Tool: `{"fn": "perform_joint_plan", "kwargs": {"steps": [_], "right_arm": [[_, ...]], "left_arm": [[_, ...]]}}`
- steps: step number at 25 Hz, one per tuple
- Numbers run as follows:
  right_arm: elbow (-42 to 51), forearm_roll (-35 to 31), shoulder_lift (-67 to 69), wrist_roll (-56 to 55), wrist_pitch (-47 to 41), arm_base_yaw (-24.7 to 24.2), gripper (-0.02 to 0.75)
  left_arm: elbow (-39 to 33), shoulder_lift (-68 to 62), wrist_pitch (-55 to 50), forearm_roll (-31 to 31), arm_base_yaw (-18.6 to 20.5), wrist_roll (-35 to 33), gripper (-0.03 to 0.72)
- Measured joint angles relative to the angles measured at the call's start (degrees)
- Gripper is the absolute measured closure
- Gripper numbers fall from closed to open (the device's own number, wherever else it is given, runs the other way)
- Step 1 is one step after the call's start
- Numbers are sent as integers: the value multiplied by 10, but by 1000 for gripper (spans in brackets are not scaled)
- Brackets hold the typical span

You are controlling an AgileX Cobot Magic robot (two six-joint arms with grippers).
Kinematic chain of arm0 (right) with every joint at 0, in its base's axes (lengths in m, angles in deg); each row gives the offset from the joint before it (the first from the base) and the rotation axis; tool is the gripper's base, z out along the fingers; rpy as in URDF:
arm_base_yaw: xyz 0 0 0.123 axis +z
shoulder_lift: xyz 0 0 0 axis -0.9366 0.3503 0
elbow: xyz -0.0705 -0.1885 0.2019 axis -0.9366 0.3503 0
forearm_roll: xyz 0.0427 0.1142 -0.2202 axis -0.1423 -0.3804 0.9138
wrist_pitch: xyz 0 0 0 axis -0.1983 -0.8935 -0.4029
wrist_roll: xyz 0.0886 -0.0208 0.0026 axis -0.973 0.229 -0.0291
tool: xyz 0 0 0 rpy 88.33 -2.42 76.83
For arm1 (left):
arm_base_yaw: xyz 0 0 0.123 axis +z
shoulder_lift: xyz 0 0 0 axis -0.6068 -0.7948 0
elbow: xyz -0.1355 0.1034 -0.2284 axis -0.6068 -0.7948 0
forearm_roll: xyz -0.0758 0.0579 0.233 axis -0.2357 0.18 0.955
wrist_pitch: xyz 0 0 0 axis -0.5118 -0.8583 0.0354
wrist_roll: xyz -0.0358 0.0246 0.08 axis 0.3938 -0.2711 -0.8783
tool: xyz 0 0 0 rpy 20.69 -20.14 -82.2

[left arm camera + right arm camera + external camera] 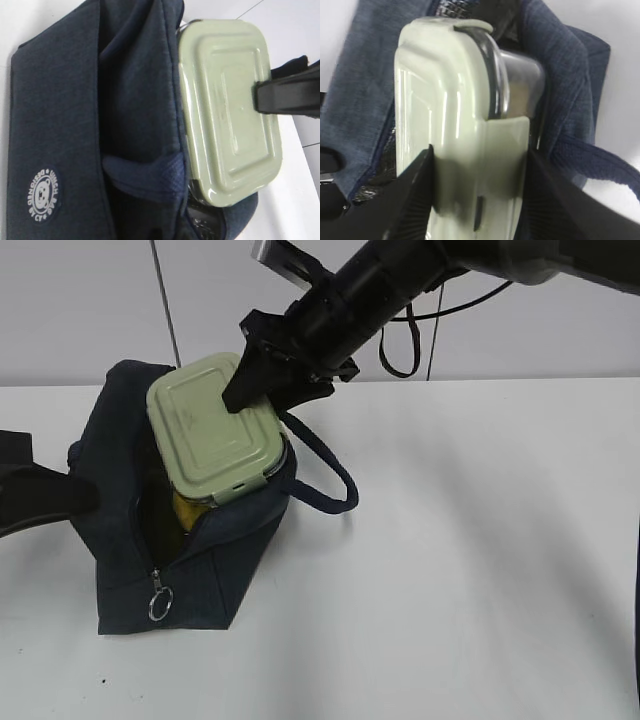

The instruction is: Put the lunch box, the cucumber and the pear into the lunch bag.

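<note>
The navy lunch bag (200,580) stands open at the left of the white table. The lunch box (205,425), sage-green lid up, sits tilted halfway into the bag's mouth. My right gripper (255,390) is shut on its far end, one finger on the lid and one underneath. In the right wrist view my right gripper (480,190) clamps the box (450,100) between both fingers. A yellow patch (185,508), likely the pear, shows inside under the box. The cucumber is hidden. My left gripper (70,495) is at the bag's left edge, its jaws hidden. The left wrist view shows the bag (60,100) and box (225,110).
A metal ring pull (160,605) hangs at the zipper's near end. One handle loop (330,475) sticks out from the bag's right side; the other (145,175) is at its left side. A grey wall stands behind the table.
</note>
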State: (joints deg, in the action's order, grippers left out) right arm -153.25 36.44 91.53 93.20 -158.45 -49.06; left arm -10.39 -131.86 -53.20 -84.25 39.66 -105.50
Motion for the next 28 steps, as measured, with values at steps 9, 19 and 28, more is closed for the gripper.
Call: {"fn": "perform_joint_plan", "kwargs": {"steps": [9,19,28], "right_arm": [[-3,19,25,-55,1,25,342],[-4,14,37,-58,59,72,229],[-103,40,37,-73,5,62,149]], "left_arm": [[0,0,0,-1,0,0,703],[0,0,5,-2,0,0,703],[0,0,5,-2,0,0,703]]}}
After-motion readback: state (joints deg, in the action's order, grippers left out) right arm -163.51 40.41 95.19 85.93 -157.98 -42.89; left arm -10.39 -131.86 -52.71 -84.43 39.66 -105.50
